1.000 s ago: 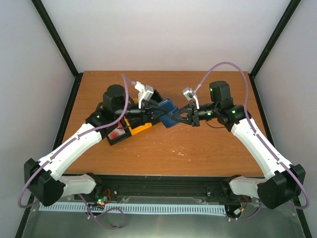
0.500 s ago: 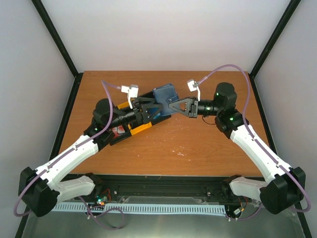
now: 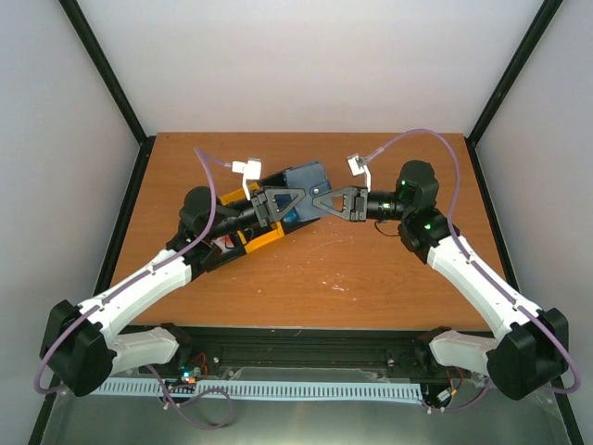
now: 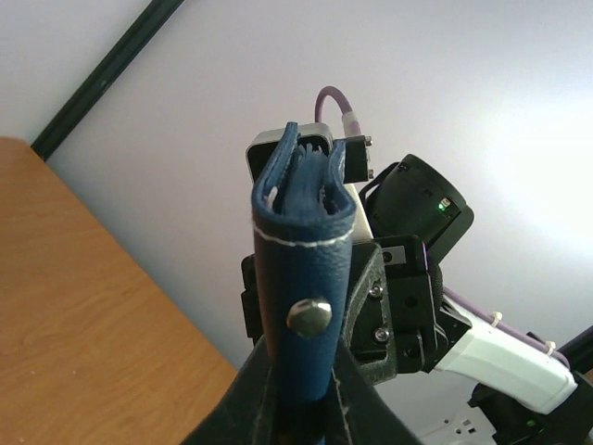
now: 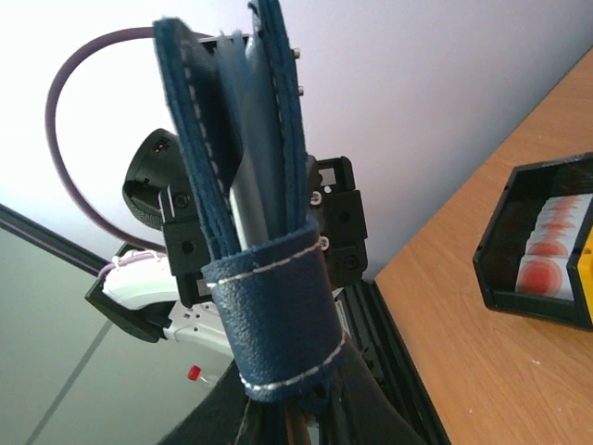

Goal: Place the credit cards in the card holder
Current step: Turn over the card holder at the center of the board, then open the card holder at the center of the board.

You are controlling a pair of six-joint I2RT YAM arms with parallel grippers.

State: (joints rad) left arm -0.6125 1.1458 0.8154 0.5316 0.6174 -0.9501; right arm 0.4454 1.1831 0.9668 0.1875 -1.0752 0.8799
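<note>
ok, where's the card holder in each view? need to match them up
Top external: the card holder is just above picture centre, over the far half of the table.
Left wrist: centre, standing on end, snap stud facing the camera.
Right wrist: centre-left, edge-on, tab wrapped round it.
Shared landmark: the wooden table, lower left in left wrist, lower right in right wrist.

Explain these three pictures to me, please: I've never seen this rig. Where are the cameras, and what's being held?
These are two robot arms bolted at the near edge of a table. The wide picture comes from a camera above and behind them. The other two come from cameras on the wrists, looking along each arm's fingers. The left gripper and right gripper are both shut on the navy card holder, held up between them. On the table sits a black-and-yellow bin with red credit cards inside.
</note>
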